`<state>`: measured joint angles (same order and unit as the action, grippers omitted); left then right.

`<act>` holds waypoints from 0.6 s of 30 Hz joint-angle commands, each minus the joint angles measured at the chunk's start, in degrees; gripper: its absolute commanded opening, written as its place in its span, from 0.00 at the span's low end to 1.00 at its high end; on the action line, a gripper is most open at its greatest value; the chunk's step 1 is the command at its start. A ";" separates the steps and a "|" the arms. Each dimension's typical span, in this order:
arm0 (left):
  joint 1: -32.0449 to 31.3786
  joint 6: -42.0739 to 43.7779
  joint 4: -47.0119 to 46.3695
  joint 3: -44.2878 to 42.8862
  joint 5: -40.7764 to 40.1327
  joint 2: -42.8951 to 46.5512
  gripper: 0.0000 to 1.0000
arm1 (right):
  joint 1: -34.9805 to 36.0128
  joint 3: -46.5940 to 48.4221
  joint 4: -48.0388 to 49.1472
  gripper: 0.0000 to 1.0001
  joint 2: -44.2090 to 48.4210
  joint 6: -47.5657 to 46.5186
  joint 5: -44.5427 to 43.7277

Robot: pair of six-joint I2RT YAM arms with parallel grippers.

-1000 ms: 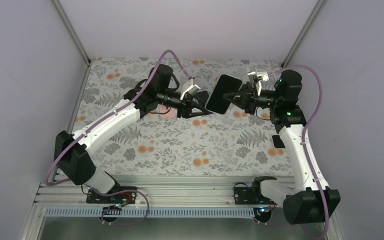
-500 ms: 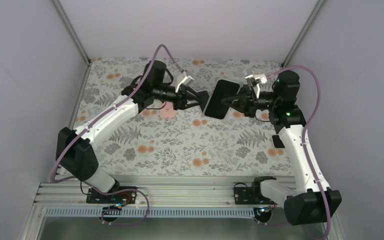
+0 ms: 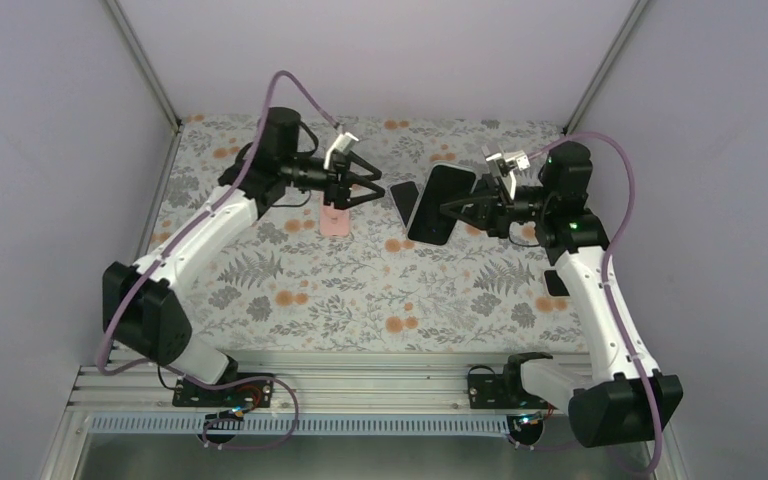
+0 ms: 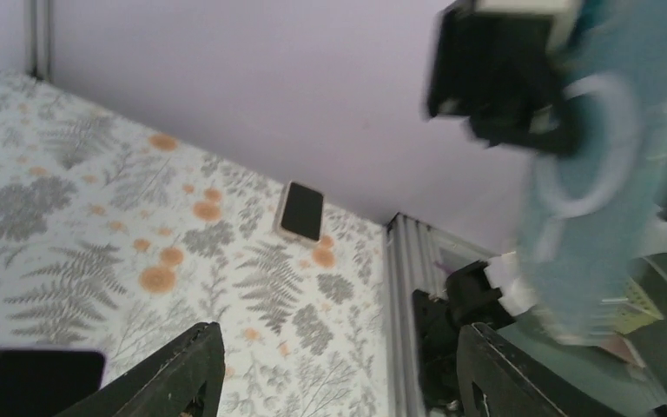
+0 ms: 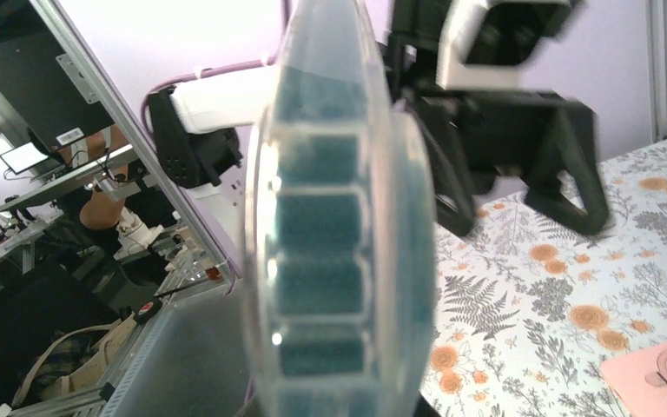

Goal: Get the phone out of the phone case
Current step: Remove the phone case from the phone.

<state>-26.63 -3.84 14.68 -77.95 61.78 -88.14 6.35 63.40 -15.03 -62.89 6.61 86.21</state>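
My right gripper (image 3: 477, 208) is shut on a teal phone case with a clear rim (image 3: 440, 204) and holds it on edge above the table, its dark face up. In the right wrist view the case (image 5: 340, 217) is edge-on and hides my fingers. I cannot tell whether a phone is inside it. A dark phone (image 3: 401, 202) lies flat on the table just left of the case. It also shows in the left wrist view (image 4: 26, 380). My left gripper (image 3: 364, 186) is open and empty, left of that phone, and the left wrist view (image 4: 343, 347) shows the jaws wide apart.
A pink case with a ring (image 3: 335, 218) lies under my left gripper and shows in the right wrist view (image 5: 660, 378). A small black phone (image 3: 557, 282) lies at the right edge by my right arm and shows in the left wrist view (image 4: 301, 211). The cloth is floral.
My left gripper has drawn back to the left, away from the held case, and stays open. The dark phone on the table has come into view. The case has shifted slightly left.
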 commanded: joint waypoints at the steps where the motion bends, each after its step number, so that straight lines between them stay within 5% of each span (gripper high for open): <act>1: 0.28 -2.41 -5.41 -0.12 11.26 5.92 0.69 | 0.29 1.77 -3.20 0.04 -1.57 -4.42 -1.26; 12: -7.73 -4.41 -4.05 -2.91 7.03 3.10 0.72 | 2.25 0.81 -2.20 0.04 -2.03 -3.07 -2.50; 18: -9.46 -5.95 -5.38 -3.42 7.27 1.75 0.58 | 3.07 0.68 -2.19 0.04 -2.27 -3.20 -1.88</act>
<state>-35.48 -8.58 11.27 -79.68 68.75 -86.02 8.38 63.40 -18.31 -65.34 4.21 82.85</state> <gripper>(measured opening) 0.632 0.077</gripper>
